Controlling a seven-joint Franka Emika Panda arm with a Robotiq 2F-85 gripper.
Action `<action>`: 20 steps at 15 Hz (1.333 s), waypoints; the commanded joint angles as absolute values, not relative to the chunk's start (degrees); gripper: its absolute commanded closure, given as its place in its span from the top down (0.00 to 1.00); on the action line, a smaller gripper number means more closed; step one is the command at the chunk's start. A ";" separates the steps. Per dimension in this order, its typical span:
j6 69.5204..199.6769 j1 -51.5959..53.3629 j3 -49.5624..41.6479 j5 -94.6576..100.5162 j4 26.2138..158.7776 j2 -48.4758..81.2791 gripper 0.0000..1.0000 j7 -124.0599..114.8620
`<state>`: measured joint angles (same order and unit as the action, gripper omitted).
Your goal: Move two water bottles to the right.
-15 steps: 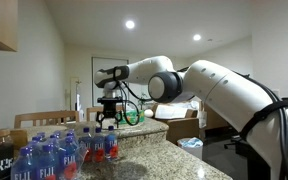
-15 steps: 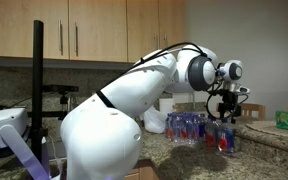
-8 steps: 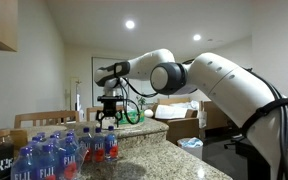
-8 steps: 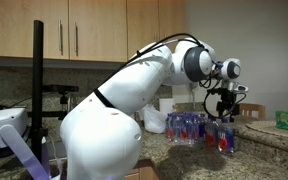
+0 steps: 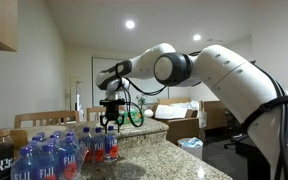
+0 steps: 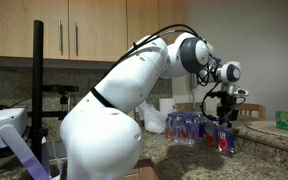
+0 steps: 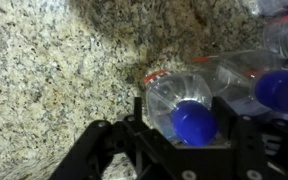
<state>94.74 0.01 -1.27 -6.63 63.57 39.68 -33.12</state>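
Presently straddling clear blue-capped water bottle (image 7: 179,98) with gripper (image 7: 189,125), clamping or not being impossible to tell, bordering open speckled granite counter (image 7: 54,70) one side, neighbouring bottle (image 7: 246,72) opposite.

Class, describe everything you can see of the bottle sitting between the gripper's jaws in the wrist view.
The water bottle is clear plastic with a blue cap and a red label edge, standing upright on the speckled granite counter. The jaws of the gripper flank it; contact is unclear. Another blue-capped bottle stands close beside it.
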 commanded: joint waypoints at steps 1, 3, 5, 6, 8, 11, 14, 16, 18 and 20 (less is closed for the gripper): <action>100.04 0.74 -2.47 -7.50 72.05 34.26 0.41 -33.69; 101.45 1.21 -2.75 -7.06 73.58 33.08 0.28 -33.84; 102.45 1.70 -2.95 -6.71 74.45 32.56 0.21 -34.06; 102.89 1.86 -3.03 -6.63 75.03 32.27 0.21 -34.02; 103.02 2.36 -3.26 -6.27 75.31 32.08 0.18 -34.07; 101.75 3.13 -3.53 -5.25 75.76 31.08 0.18 -33.52; 100.03 3.61 -3.57 -4.32 76.19 30.00 0.18 -32.54; 99.38 3.86 -3.71 -3.53 76.19 29.47 0.18 -32.59; 97.60 3.69 -3.77 -3.09 75.09 29.51 0.18 -32.69; 95.57 3.09 -3.81 -3.31 74.45 29.43 0.18 -32.08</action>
<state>98.36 3.34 -3.29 -3.97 73.17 32.01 -33.11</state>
